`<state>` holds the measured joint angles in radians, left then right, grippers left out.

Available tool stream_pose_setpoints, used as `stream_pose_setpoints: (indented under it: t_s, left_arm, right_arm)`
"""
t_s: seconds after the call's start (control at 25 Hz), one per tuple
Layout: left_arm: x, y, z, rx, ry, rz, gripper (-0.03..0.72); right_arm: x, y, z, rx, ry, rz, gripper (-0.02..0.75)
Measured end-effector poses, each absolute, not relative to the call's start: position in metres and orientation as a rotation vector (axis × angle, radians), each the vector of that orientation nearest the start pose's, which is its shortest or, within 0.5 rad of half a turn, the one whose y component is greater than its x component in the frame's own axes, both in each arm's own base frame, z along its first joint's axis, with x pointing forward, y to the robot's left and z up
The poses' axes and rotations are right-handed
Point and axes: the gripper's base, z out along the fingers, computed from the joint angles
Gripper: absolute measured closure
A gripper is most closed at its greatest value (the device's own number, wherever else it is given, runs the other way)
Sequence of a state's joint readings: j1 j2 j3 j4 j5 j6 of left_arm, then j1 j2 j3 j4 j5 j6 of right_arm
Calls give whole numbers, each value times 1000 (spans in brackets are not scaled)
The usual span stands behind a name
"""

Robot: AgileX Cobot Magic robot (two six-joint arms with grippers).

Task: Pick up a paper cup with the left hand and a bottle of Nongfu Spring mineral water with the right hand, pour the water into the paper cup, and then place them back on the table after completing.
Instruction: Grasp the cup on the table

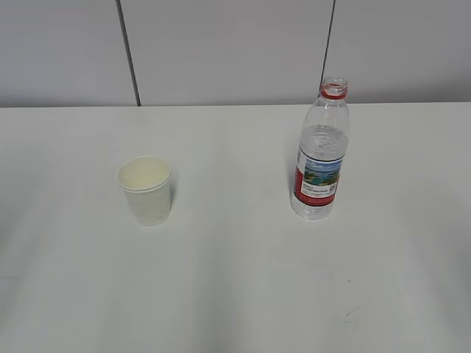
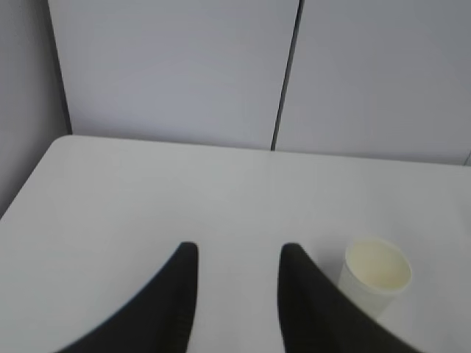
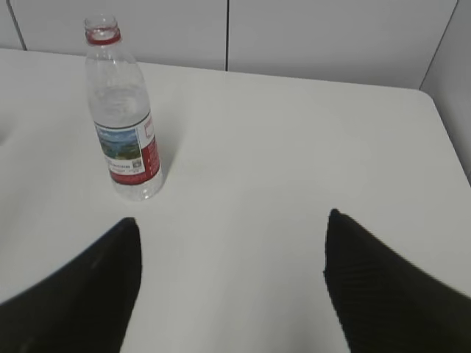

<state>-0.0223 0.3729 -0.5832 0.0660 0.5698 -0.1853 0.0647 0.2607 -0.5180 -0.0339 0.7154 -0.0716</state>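
A white paper cup [image 1: 147, 189] stands upright and empty on the white table [image 1: 235, 294], left of centre. An uncapped clear bottle [image 1: 320, 154] with a red-and-white label and red neck ring stands right of centre, partly filled with clear water. Neither arm shows in the exterior view. In the left wrist view my left gripper [image 2: 237, 254] is open and empty; the cup [image 2: 375, 273] stands to its right, beside the right finger. In the right wrist view my right gripper [image 3: 232, 224] is wide open and empty; the bottle [image 3: 121, 118] stands ahead of its left finger.
A grey panelled wall [image 1: 235, 51] runs along the table's far edge. The table's left corner and edge [image 2: 33, 184] show in the left wrist view, its right edge [image 3: 445, 140] in the right wrist view. A faint mark [image 1: 349, 312] lies near the front right.
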Motion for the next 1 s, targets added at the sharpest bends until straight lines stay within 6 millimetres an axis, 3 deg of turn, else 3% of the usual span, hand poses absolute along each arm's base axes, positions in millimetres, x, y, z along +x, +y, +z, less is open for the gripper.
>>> stream_pose_setpoints:
  t_s: [0.24,0.48,0.72,1.0]
  left_arm:
    - [118,-1,331,-97,1750,-92,450]
    - [141,-4,286,-80,1731,-108,450]
    - [147,-6,238,-55,1743,-121,450]
    - [175,-17,215,69,1760,-191,450]
  right_arm:
    - [95,5,312,-147,1888,-40,166]
    - [125,7,305,-149,1815,-35,166]
    - [140,9,281,-150,1809,-28,166]
    - [156,10,255,-138,1812,-11,166]
